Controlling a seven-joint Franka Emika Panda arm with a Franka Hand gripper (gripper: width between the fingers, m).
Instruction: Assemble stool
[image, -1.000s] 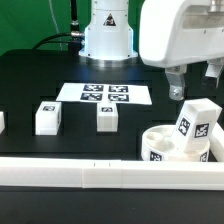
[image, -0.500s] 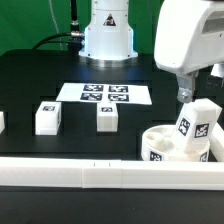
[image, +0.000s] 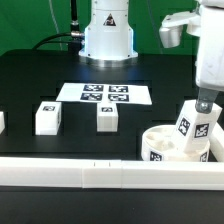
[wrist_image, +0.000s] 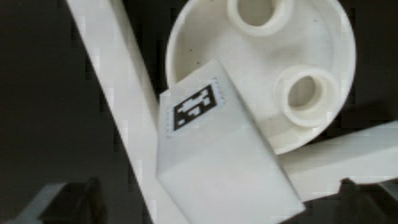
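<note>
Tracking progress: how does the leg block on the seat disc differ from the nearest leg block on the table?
The disc leg stands tall and tilted on the seat disc, tag facing the camera; the table leg sits low on the table, tag upward. Both are white.

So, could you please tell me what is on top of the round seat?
One leg block stands tilted on the seat, tag visible. Two open holes show beside it. Its foot, and whether it sits in a hole, is covered.
</note>
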